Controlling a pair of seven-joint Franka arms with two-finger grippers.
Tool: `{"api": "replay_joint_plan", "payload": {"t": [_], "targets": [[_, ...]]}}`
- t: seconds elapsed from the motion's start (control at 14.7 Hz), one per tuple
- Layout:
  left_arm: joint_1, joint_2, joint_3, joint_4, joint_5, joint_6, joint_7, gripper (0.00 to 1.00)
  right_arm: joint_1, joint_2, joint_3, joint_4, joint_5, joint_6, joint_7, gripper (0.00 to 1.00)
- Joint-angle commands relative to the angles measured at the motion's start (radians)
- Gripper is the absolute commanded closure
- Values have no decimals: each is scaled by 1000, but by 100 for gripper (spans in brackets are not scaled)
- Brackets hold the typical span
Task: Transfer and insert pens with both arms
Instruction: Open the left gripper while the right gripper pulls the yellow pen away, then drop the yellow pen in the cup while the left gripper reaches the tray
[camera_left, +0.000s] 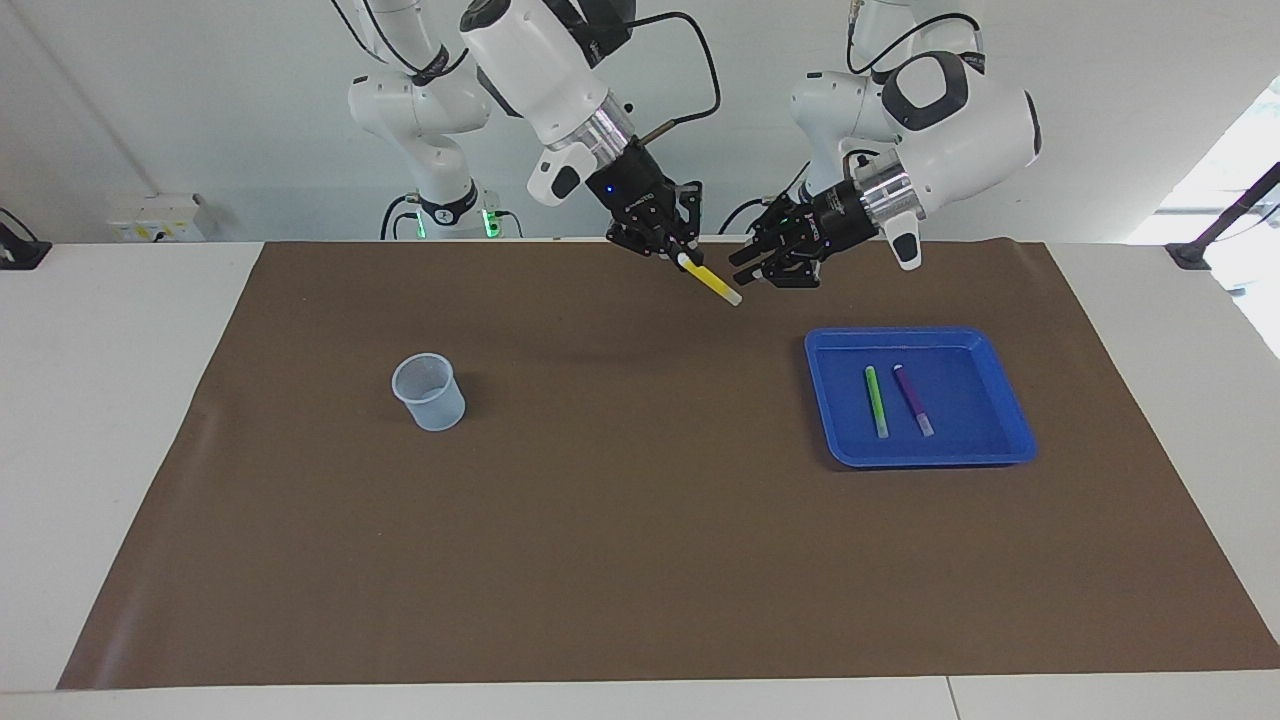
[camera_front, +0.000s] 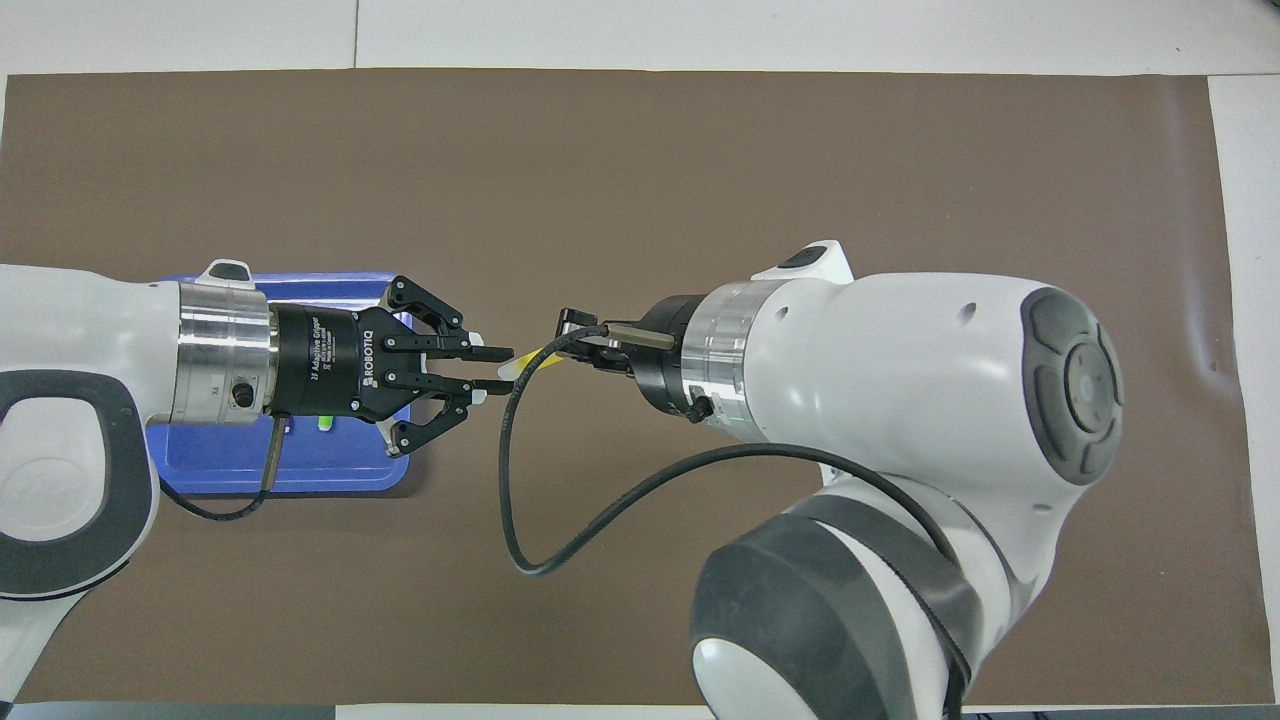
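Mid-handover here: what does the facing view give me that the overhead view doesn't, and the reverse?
Facing view only: the clear cup toward the right arm's end, the purple pen lying whole beside the green pen in the blue tray, and the right tool shut on the yellow pen with no cable across the view.
Overhead only: the gap between the left tool's open fingers.
Both: the yellow pen released by the left tool, both raised over the brown mat.

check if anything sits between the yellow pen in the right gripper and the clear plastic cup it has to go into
Nothing visible does. The right gripper is shut on the slim yellow pen, up over bare brown mat. The clear plastic cup stands alone toward the right arm's end. The open left gripper and the blue plastic tray lie the other way.
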Motion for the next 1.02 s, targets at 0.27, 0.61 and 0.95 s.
{"api": "replay_joint_plan", "payload": {"t": [0.27,0.61,0.95], "targets": [[23,-32,11,-26,72,14,162,0,-22,-71,-117,-126,-236,-99,-333,100],[20,-29,9,-29,230,11,329,0,-22,-114,-253,-157,-314,-174,-634,100],[79,-29,12,-35,348,5,573,0,-30,-177,-365,-253,-351,-168,-818,100]]}}
